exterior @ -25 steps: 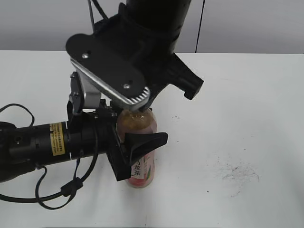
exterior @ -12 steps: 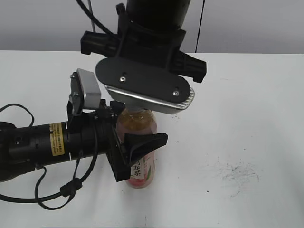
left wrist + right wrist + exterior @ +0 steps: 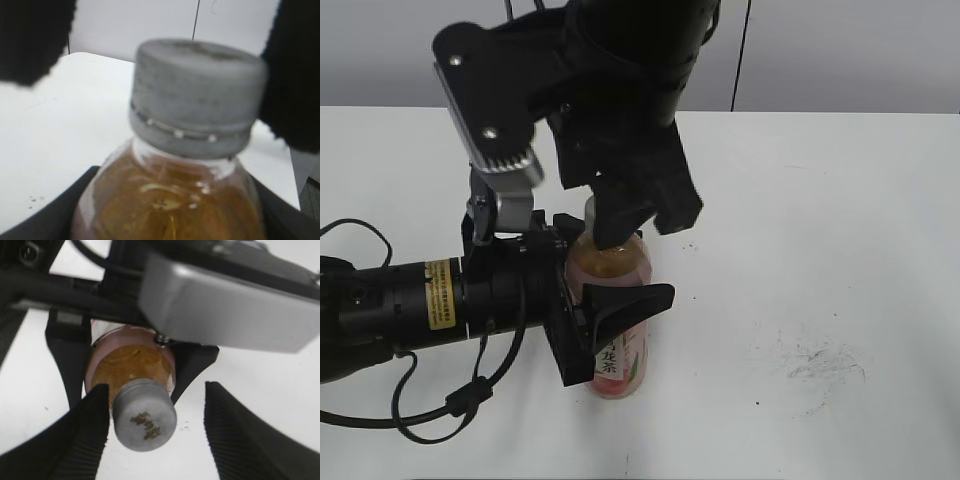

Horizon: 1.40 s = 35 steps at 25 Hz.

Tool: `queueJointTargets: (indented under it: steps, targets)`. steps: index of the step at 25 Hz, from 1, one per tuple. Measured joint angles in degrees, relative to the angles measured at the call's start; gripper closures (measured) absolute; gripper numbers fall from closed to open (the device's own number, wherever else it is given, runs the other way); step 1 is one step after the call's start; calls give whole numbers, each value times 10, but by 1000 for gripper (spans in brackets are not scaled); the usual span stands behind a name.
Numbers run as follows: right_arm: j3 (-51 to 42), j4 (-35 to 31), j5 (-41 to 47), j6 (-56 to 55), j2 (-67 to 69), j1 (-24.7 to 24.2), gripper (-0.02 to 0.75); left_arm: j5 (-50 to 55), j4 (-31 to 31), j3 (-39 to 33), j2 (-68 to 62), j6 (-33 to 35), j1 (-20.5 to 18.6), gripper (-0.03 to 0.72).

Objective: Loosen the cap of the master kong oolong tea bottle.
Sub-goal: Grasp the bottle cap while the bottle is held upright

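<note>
The master kong oolong tea bottle (image 3: 617,352) stands upright on the white table, amber tea inside and a pink label low down. My left gripper (image 3: 620,318) is shut on the bottle's body; its black jaws flank it in the left wrist view (image 3: 172,222). The grey cap (image 3: 145,415) sits on the neck, with a dark mark on top, and looms large in the left wrist view (image 3: 197,95). My right gripper (image 3: 157,437) hangs over the cap, open, one ribbed finger beside it on the left and a gap on the right. In the exterior view it (image 3: 618,222) hides the cap.
Dark scuff marks (image 3: 820,365) lie on the table (image 3: 840,200) right of the bottle. A black cable (image 3: 430,420) loops at the front left by the left arm. A grey wall stands behind the table's far edge.
The right wrist has turned above the bottle; its silver camera plate swung from the right side round to the upper left. The bottle and left arm have not moved.
</note>
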State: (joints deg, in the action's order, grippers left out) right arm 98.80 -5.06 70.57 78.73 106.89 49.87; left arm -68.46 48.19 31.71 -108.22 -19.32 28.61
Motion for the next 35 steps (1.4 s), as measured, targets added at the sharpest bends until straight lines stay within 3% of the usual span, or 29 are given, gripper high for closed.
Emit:
queueJointTargets:
  steps: [4, 17, 31, 35]
  targets:
    - [0, 1, -3, -226, 0, 0, 226, 0, 4, 0, 0, 0, 0, 244]
    - [0, 11, -3, -762, 0, 0, 218, -1, 4, 0, 0, -1, 0, 244]
    - [-15, 9, -4, -828, -6, 0, 283, -1, 5, 0, 0, -1, 0, 244]
    - [-15, 9, -4, -827, -6, 0, 379, -1, 5, 0, 0, -2, 0, 244]
